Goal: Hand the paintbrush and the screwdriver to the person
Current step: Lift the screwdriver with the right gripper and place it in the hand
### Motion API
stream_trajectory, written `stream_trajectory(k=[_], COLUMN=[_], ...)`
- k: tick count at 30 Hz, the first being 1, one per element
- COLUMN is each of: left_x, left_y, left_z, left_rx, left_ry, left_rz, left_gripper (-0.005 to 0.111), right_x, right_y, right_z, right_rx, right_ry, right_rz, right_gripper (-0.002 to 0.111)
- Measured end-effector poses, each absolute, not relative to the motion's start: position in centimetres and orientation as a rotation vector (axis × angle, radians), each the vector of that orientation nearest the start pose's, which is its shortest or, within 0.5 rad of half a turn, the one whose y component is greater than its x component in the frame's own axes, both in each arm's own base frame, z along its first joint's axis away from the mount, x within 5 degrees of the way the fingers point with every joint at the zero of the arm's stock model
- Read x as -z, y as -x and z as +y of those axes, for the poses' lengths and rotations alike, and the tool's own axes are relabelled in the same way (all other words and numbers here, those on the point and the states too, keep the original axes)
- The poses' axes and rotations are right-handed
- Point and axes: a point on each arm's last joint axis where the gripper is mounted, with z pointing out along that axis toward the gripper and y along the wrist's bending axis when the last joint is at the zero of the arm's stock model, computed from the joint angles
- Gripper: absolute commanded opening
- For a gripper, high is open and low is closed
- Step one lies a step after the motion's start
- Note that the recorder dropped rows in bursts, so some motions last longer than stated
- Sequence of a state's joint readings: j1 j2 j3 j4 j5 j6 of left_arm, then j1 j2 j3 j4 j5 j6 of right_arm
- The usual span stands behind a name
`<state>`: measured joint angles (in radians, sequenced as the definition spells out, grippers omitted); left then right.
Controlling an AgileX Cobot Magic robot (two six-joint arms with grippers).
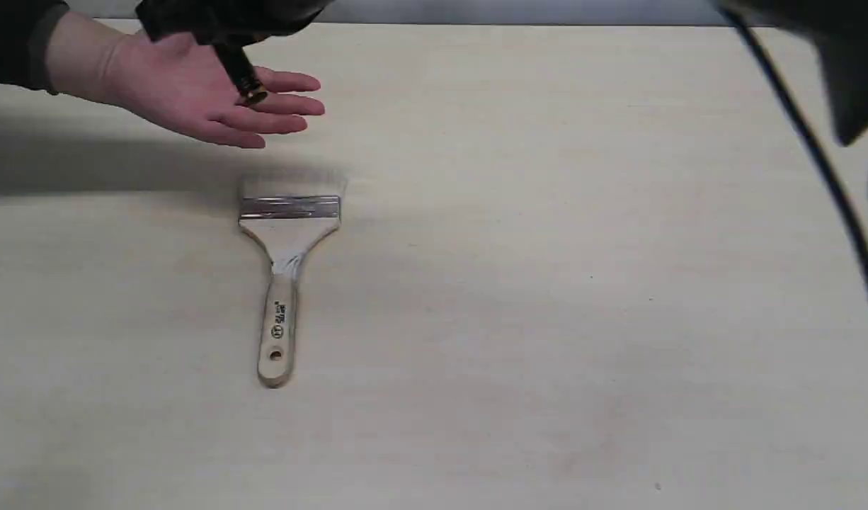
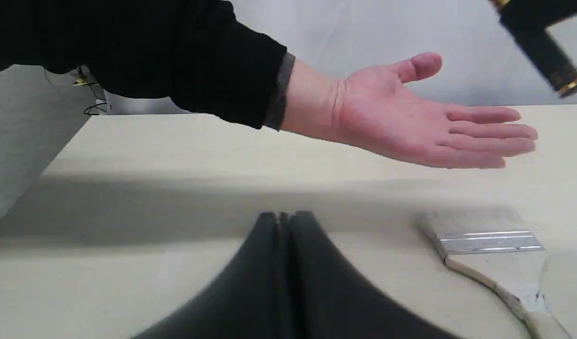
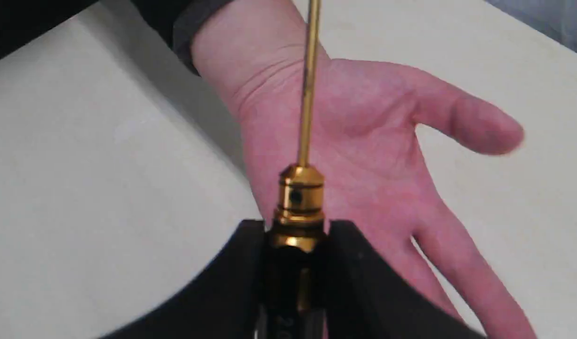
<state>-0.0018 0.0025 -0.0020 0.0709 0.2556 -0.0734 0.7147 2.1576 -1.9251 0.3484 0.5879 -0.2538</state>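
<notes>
- At the far left of the table [image 1: 547, 283], in your exterior view, the person's hand [image 1: 186, 92] is held palm up with the fingers straight, raised clear of the surface. A dark sleeve [image 2: 199, 61] covers the forearm.
- Over that palm you find the screwdriver [image 3: 300, 197]. The right gripper [image 3: 295, 233] pinches its black handle between both fingers, just behind the gold collar.
- The thin gold shaft runs above the palm toward the wrist, and its tip passes out of the right wrist view.
- In your exterior view the gold-ringed butt of the handle shows in front of the base of the fingers. The left wrist view shows that end higher than the fingertips, with a gap between them.
- The paintbrush [image 1: 287, 241] lies flat on the table, on the near side of the hand and apart from it. Its pale bristles point toward the hand's shadow, and its wooden handle with the hole points toward the near edge.
- The left gripper [image 2: 284, 219] has its jaws pressed together, with only a thin seam between them and nothing clamped. The brush's metal ferrule lies off to one side of it, apart. This gripper does not appear in your exterior view.
- A blurred dark arm and a black cable [image 1: 830, 177] cross the right edge of the exterior view.
</notes>
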Motion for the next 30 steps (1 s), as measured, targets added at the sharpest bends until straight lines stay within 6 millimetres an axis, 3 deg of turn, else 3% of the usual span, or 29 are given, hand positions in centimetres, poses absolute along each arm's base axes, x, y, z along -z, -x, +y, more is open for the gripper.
stream_trajectory(k=[6, 12, 16, 23, 30], left_x=[-19.1, -19.1, -19.1, -19.1, -19.1], left_y=[-5.5, -5.5, -5.5, -5.5, -5.5], left_z=[0.2, 0.2, 0.2, 0.2, 0.2], left_rx=[-0.011, -0.011, -0.011, -0.011, -0.011], left_ry=[0.016, 0.016, 0.016, 0.016, 0.016], left_rz=[1.739, 1.739, 1.739, 1.739, 1.739], left_gripper=[0.000, 0.000, 0.000, 0.000, 0.000], right_x=[-22.1, -19.6, -19.6, -19.9, -24.2], right_y=[-38.2, -38.7, -38.7, -37.8, -36.1], right_z=[37.0, 37.4, 37.4, 37.0, 36.0], right_rx=[-0.591, -0.579, -0.579, -0.582, -0.624], right_ry=[0.893, 0.894, 0.899, 0.971, 0.982], right_rz=[2.163, 2.191, 2.197, 2.284, 2.335], right_gripper=[0.005, 0.031, 0.043, 0.042, 0.043])
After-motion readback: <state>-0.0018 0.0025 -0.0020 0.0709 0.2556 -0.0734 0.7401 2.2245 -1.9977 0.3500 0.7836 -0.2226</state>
